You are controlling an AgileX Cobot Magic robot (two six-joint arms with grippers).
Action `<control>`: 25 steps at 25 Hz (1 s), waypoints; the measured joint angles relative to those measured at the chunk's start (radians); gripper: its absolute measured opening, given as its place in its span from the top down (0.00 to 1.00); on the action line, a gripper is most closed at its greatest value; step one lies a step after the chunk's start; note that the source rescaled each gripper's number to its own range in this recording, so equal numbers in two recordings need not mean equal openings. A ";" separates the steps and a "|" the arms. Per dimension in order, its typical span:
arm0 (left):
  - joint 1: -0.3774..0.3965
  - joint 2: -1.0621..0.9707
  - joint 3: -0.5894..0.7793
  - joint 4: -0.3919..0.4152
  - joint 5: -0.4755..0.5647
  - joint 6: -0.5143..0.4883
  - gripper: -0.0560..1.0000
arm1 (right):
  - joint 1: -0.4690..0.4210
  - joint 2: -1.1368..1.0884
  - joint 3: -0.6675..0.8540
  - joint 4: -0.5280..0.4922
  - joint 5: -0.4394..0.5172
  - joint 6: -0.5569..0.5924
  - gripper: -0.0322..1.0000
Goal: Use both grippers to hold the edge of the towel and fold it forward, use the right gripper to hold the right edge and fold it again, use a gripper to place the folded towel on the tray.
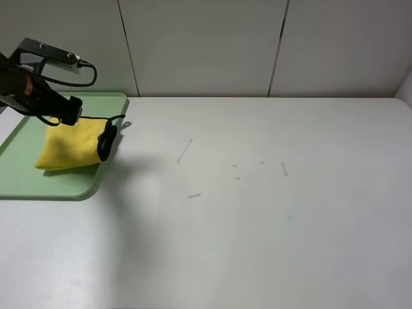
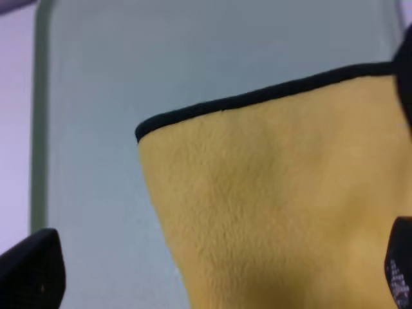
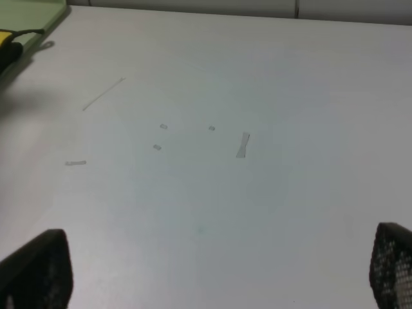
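Note:
The folded yellow towel with black trim lies on the pale green tray at the far left of the table. Its black corner loop hangs at the tray's right rim. My left gripper hovers over the towel's far side. In the left wrist view its fingertips stand wide apart around the towel, with the tray floor beyond; it is open. My right gripper is open and empty over bare table. It does not show in the exterior view.
Small strips of tape lie on the white table near the middle, such as a thin one and a short one. A panelled wall stands behind. The tray's corner shows in the right wrist view.

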 joint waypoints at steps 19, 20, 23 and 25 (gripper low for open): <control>0.000 -0.663 0.431 -0.114 -0.039 0.007 0.00 | 0.000 0.000 0.000 0.000 0.000 0.000 0.00; 0.000 -0.703 0.446 -0.128 -0.036 0.007 0.00 | 0.000 0.000 0.000 0.000 0.000 0.000 0.00; 0.000 -0.852 0.486 -0.178 -0.006 0.007 0.00 | 0.000 0.000 0.000 0.000 0.000 0.000 0.00; 0.000 -0.943 0.501 -0.221 0.035 0.010 0.00 | 0.000 0.000 0.000 0.000 0.000 0.000 0.00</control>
